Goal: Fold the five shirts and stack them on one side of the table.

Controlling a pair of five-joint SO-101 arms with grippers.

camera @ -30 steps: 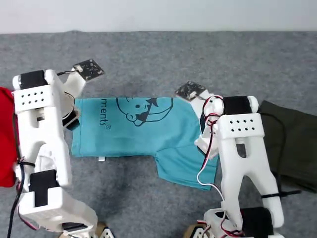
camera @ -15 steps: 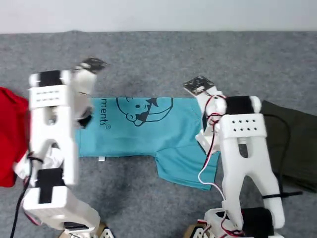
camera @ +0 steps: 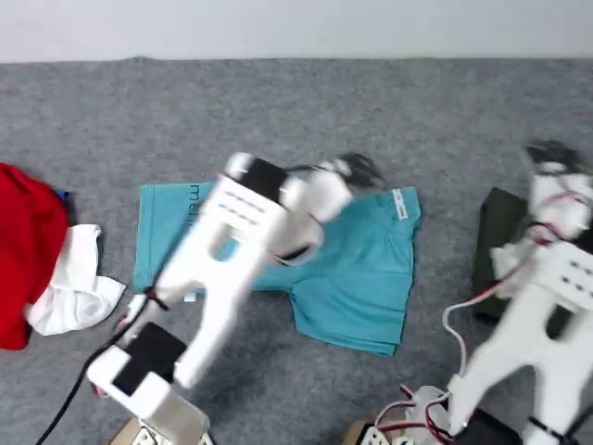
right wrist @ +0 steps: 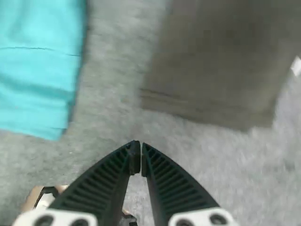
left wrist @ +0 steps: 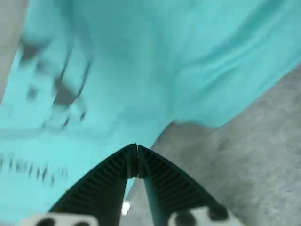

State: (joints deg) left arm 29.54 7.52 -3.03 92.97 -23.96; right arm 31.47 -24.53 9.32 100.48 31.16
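Shirt, teal and partly folded, lies mid-table. My left gripper hovers over it, pinched together and empty. My right gripper, also closed, hangs near the dark shirt, probably to leave folding room.

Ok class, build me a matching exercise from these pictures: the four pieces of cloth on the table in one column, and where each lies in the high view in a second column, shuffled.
Column 1
1. teal shirt
2. red shirt
3. dark olive shirt
4. white cloth

Column 2
A. at the far left edge
B. at the right, partly behind the right arm
C. in the middle
D. lying against the red shirt, on its inner side

Pairs: 1-C, 2-A, 3-B, 4-D
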